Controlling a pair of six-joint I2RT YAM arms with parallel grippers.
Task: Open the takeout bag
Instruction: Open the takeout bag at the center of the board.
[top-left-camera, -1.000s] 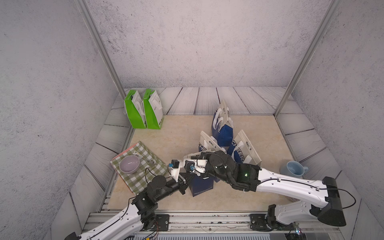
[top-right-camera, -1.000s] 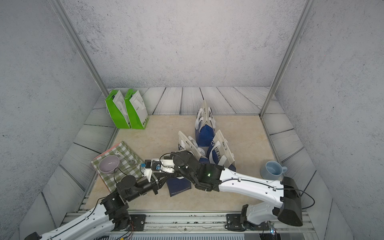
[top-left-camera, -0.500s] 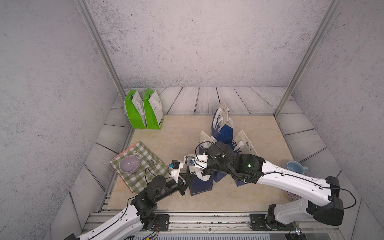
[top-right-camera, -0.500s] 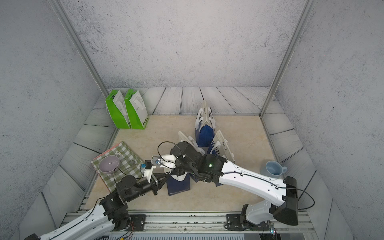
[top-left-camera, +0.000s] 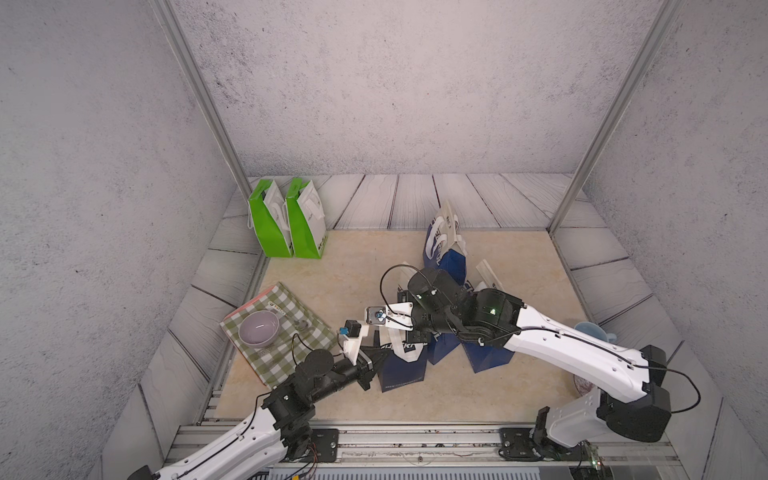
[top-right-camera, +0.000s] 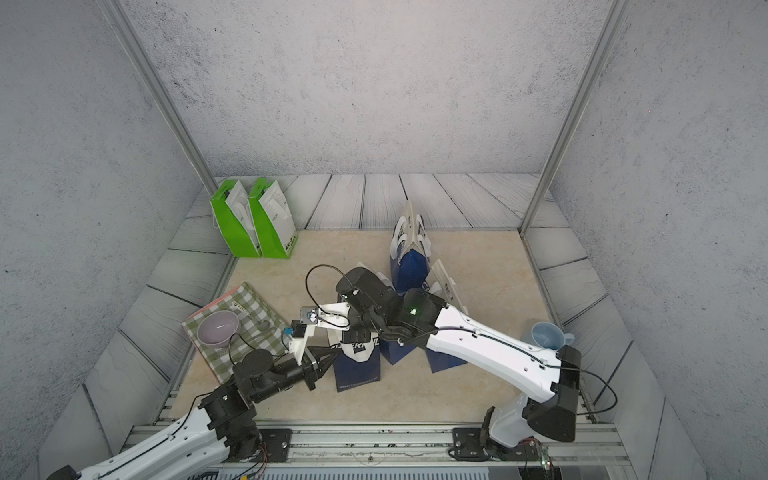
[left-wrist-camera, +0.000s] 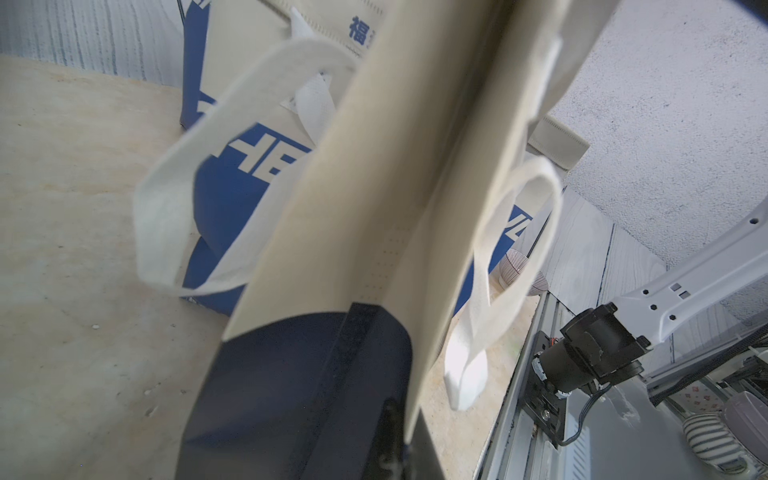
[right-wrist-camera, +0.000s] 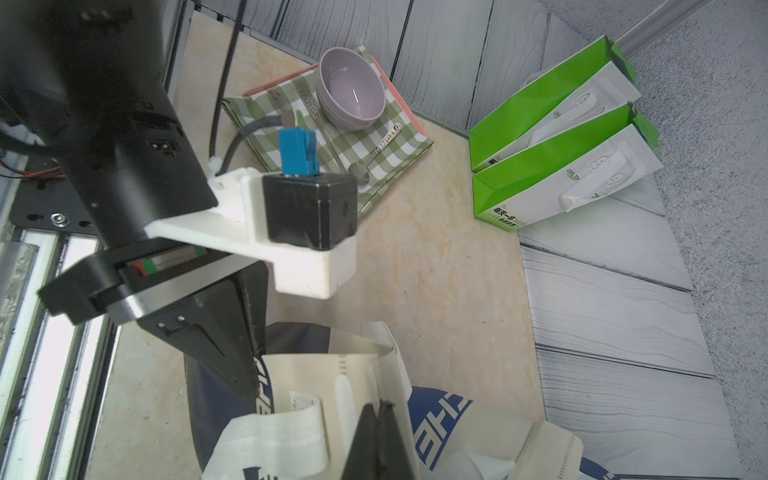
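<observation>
The takeout bag (top-left-camera: 402, 368) (top-right-camera: 356, 370) is blue below and cream on top, and stands upright near the table's front in both top views. My left gripper (top-left-camera: 379, 354) (top-right-camera: 331, 353) reaches its near-left side edge, about mid-height. In the left wrist view the left gripper (left-wrist-camera: 409, 436) is shut at the bag's side edge, by the blue part, with white handles (left-wrist-camera: 166, 216) hanging on either side. My right gripper (top-left-camera: 409, 338) (top-right-camera: 360, 334) comes down on the bag's top from above. In the right wrist view the right gripper (right-wrist-camera: 380, 404) is shut at the cream rim (right-wrist-camera: 316, 370), apparently pinching it.
Several more blue and cream bags (top-left-camera: 445, 249) (top-left-camera: 487, 359) stand just behind and right of the takeout bag. Two green bags (top-left-camera: 286, 222) are at the back left. A checked cloth (top-left-camera: 291, 345) holds a lilac bowl (top-left-camera: 258, 328). A blue cup (top-left-camera: 590, 332) sits at the right.
The right arm's wrist and forearm have lifted and swung toward the back while its gripper stays at the bag's top. The left gripper has hardly moved.
</observation>
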